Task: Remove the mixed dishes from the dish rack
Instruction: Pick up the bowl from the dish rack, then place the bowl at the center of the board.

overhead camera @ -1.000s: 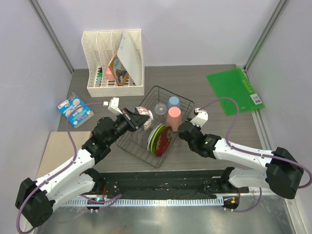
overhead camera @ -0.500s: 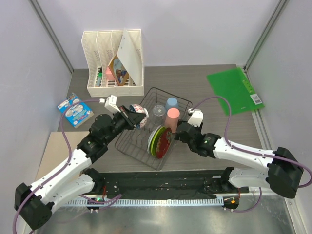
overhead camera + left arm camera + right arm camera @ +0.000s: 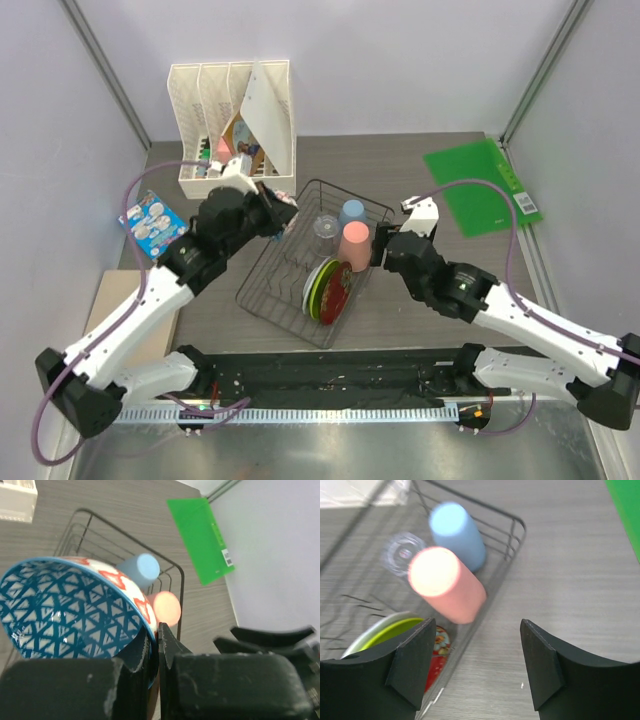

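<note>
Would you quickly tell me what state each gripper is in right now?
Left gripper: shut on the blue patterned bowl, at its rim.
Right gripper: open, holding nothing.

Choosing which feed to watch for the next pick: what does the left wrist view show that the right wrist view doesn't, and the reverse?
Only the left wrist: the blue patterned bowl, clamped at its rim by the left pincer, and a corner of the white organizer.
Only the right wrist: the clear tumbler, green-rimmed plate and red plate inside the dish rack, with the right pincer open and empty.
Both: the pink cup, the blue cup, the rack's rim and the green folder.
</note>
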